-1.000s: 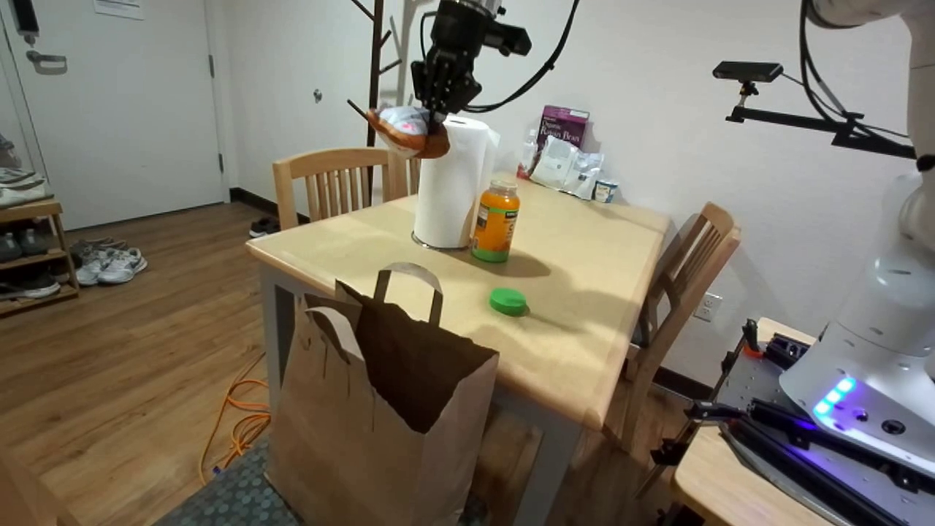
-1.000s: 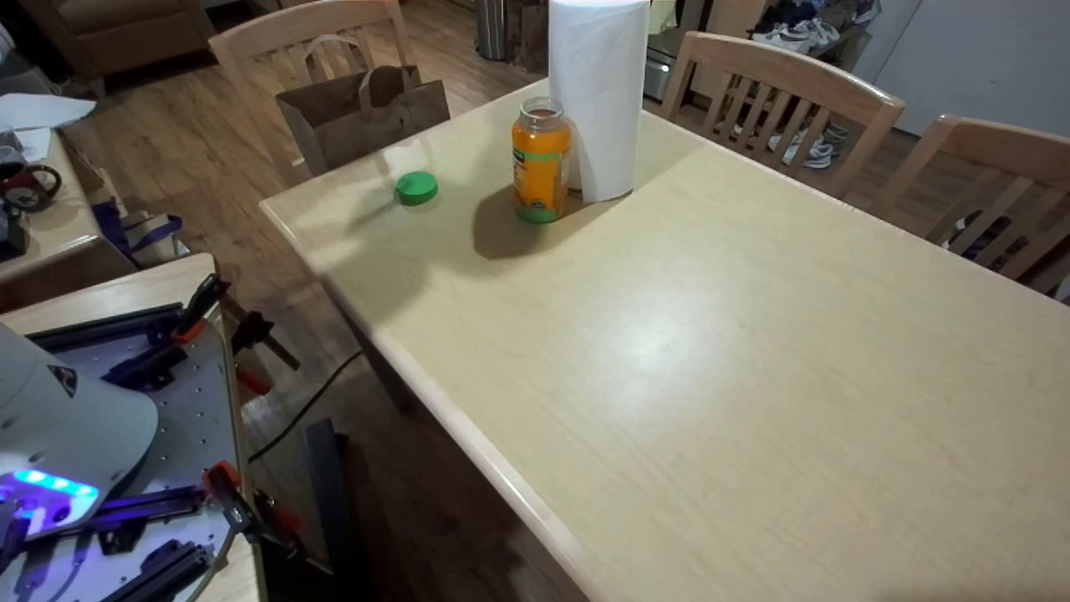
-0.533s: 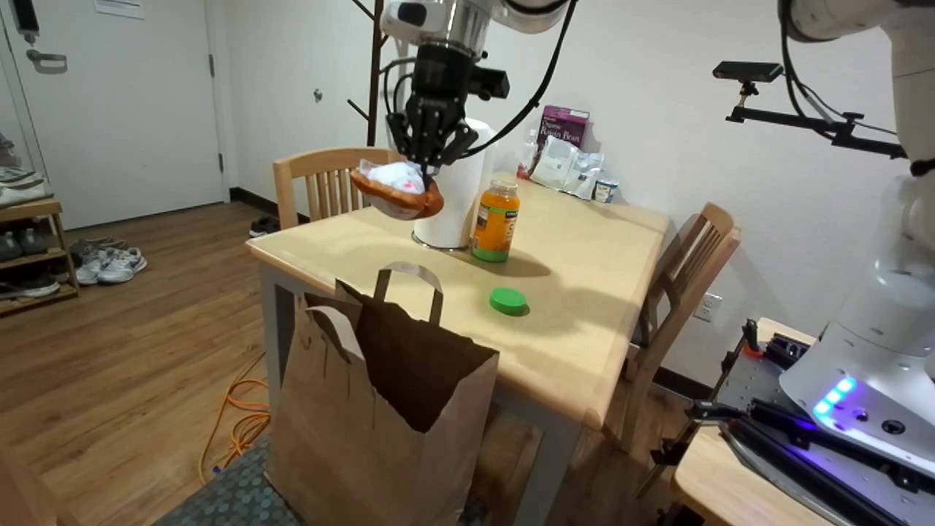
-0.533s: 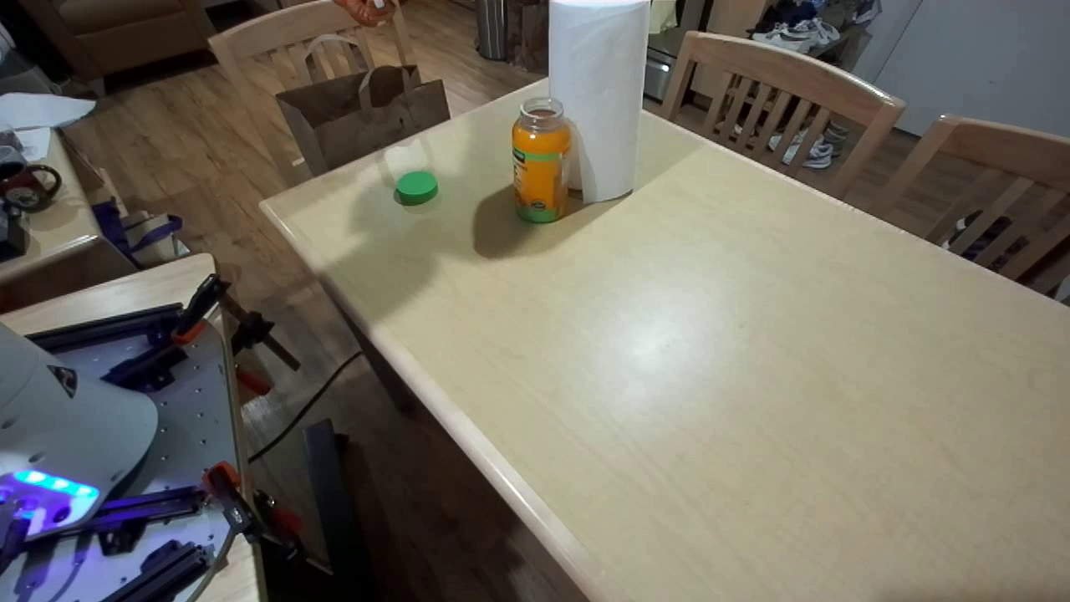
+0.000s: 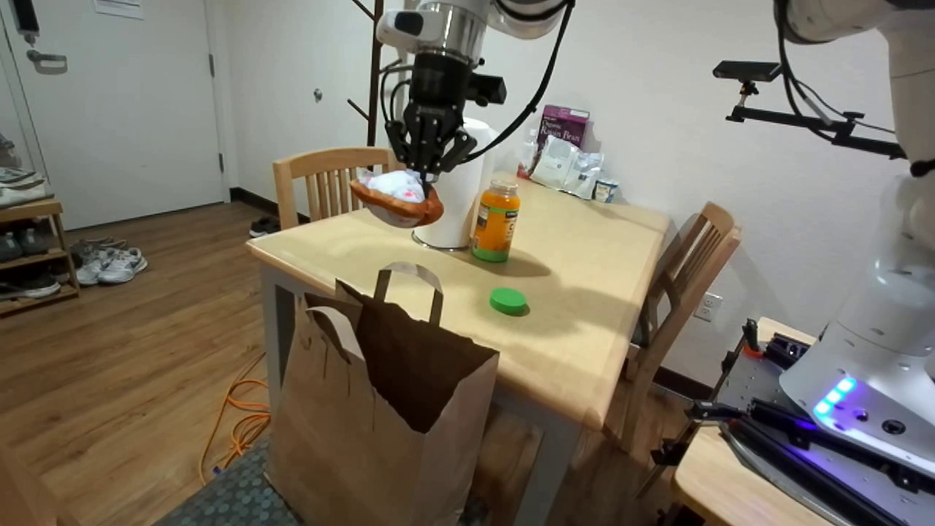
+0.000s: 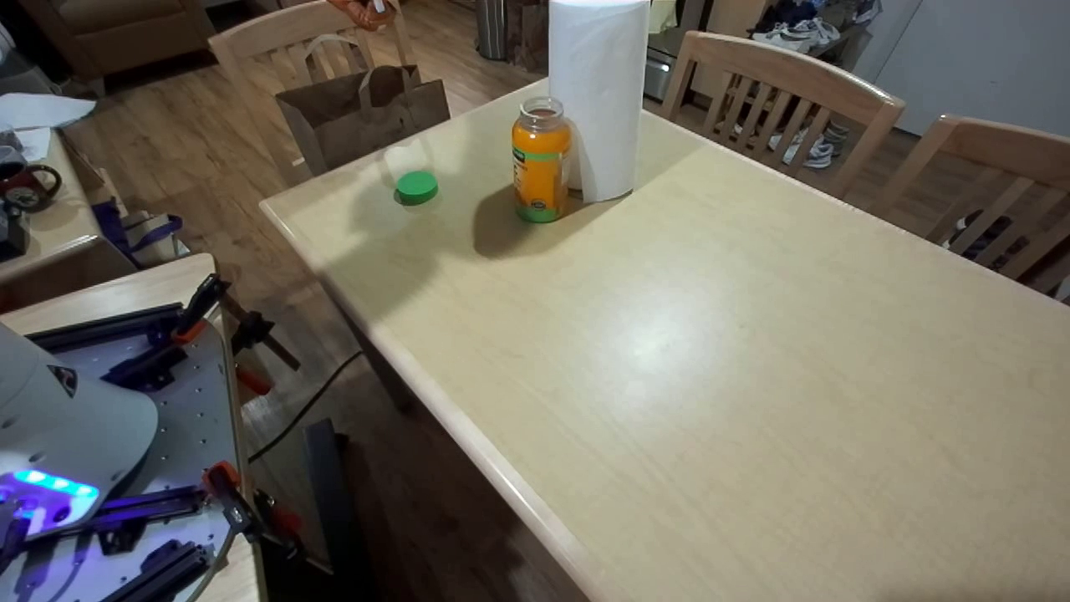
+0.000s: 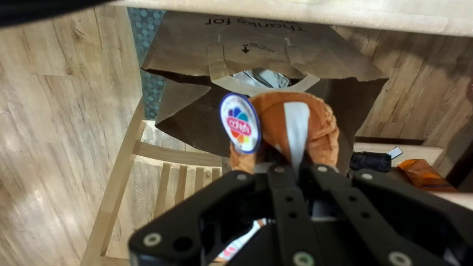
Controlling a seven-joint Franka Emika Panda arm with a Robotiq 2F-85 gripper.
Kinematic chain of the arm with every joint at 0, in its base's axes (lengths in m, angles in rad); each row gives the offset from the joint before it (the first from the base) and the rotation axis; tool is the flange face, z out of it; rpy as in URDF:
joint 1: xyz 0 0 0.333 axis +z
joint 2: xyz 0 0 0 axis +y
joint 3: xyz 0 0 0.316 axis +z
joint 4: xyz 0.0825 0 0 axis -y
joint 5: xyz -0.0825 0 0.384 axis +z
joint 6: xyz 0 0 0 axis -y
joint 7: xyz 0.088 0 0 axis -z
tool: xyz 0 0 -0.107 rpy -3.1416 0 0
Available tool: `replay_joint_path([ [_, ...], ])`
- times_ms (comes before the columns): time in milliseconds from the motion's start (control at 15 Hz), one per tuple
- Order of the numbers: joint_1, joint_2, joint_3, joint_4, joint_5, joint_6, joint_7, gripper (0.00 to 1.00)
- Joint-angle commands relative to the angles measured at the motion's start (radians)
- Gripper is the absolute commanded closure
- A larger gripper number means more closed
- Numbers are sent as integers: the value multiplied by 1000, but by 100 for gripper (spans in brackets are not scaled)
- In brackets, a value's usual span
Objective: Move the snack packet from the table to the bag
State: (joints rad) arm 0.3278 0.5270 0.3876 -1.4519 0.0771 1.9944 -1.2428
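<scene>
Table, pale, near white wall, carries bottle, green lid and paper roll. Fingers of the gripper pinch an orange-brown item above the bag.

In an exterior view we count one gripper, one snack packet, one dining table, one orange bottle, one green lid, one paper-towel roll and one near paper bag with two handles. We find three wooden chairs in an exterior view.

Matt paper bag, glossy wooden table
</scene>
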Motion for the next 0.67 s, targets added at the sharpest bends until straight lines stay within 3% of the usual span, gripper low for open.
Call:
replay_joint_path([
  [0, 26, 22, -7, 25, -41, -1, -31, 98],
  [600, 163, 173, 1, 128, -252, -24, -195, 98],
])
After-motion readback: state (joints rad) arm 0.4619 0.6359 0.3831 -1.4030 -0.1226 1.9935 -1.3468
